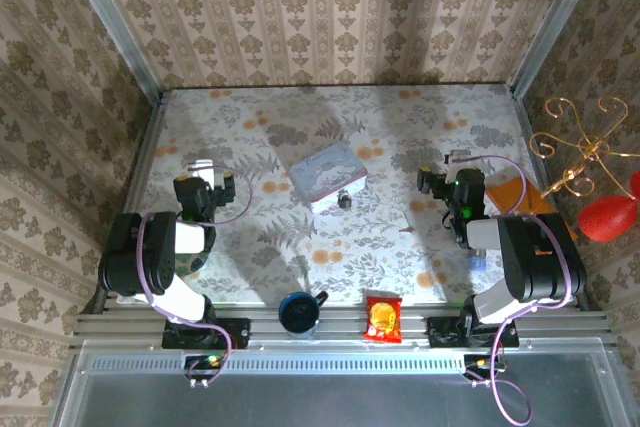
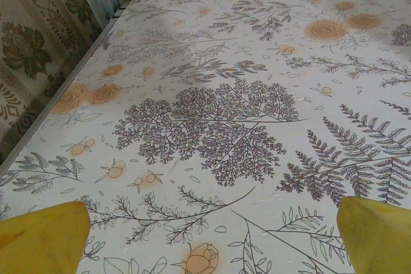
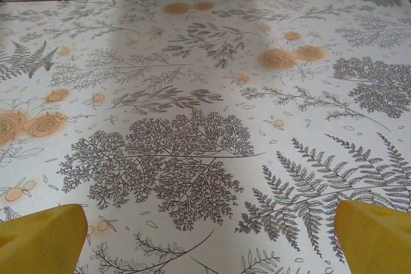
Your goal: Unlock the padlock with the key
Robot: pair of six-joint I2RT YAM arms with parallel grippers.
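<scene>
padlock (image 1: 344, 200): between hands, apart | left hand (image 1: 203, 169): wide open, empty | right hand (image 1: 443, 177): wide open, empty

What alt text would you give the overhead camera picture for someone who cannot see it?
A small dark padlock lies beside a pale rectangular floral tin box, mid-table on a floral-patterned tabletop. Black-and-white left arm and right arm flank them, near the front edge.

I count one desk (image 1: 420, 137), one tin box (image 1: 326, 175), one padlock (image 1: 344, 200), one dark cup (image 1: 298, 311), one red packet (image 1: 381, 318), and two pincers: left pincer (image 1: 199, 167), right pincer (image 1: 453, 160).
</scene>
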